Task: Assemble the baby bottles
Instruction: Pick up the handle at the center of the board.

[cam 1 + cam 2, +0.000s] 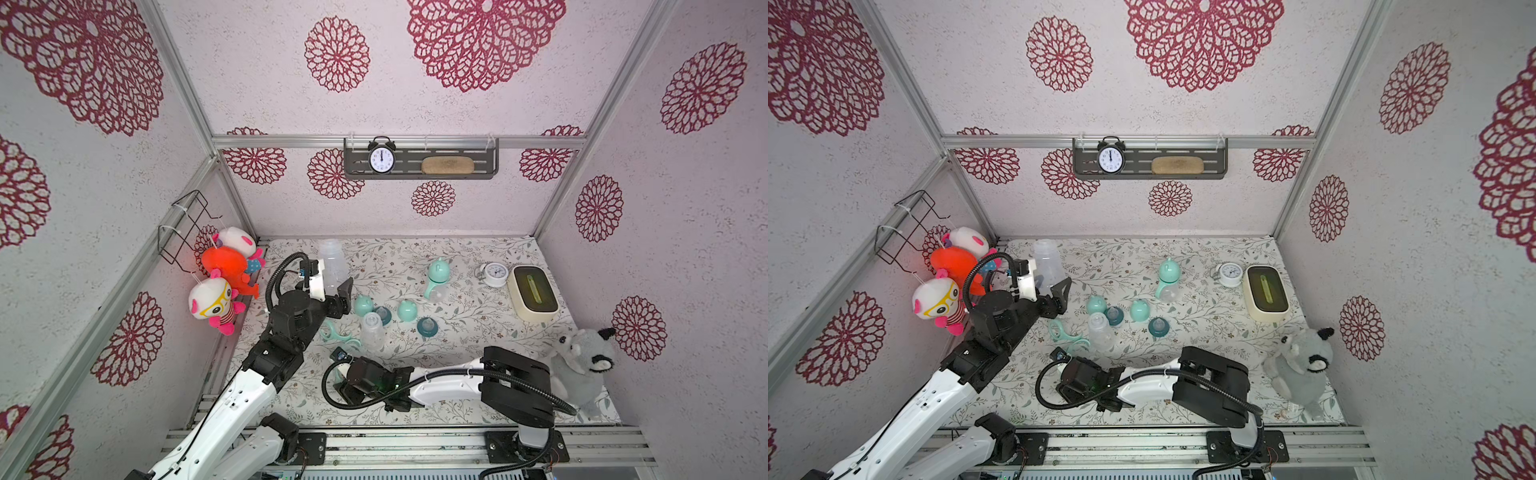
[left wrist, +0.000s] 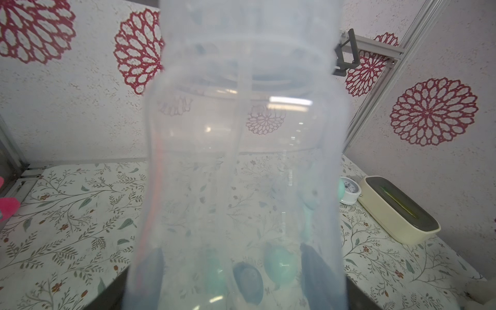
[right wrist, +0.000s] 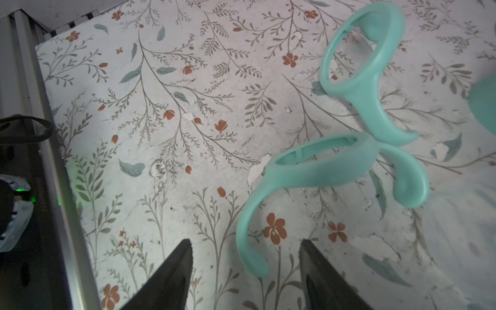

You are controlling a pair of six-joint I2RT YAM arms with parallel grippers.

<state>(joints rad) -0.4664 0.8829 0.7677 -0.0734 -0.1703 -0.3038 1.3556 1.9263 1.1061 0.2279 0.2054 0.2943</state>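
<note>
- The left pincer (image 1: 332, 289) is clamped on a clear plastic bottle body (image 1: 331, 262). It holds the bottle clear of the floral-patterned desk (image 1: 478, 345), at about 10 o'clock of the desk in both top views.
- This bottle's long axis runs in line with the pincer, from 6 to 12 o'clock. Its base sits in the grip, and its threaded open neck points away from the pincer, toward the back wall.
- In the left wrist view the dark fingers (image 2: 314, 268) show through the cloudy wall on either side of the base.
- The right pincer (image 3: 245, 241) is spread and pinches nothing, low over the desk at about 7 o'clock.
- Two mint-green curved double handles lie overlapping at roughly 12 o'clock from the right pincer.
- The nearer handle (image 3: 308, 171) has one hooked tip between the spread fingers, with no visible contact. Its ring lies ahead of the fingertips.
- The farther handle (image 3: 359, 88) lies beyond it, ring end pointing away.
- A second clear bottle (image 1: 372, 336) sits at 3 o'clock of the handles, neck toward 12 o'clock. I cannot tell whether it is upright or lying.
- Two mint domed eared caps (image 1: 363, 304) (image 1: 407, 309) and two dark teal collars (image 1: 382, 315) (image 1: 427, 327) are spread from 12 to 3 o'clock around that bottle.
- One assembled capped bottle (image 1: 436, 282) is near 1 o'clock of the desk's middle, cap end toward 12 o'clock.
</note>
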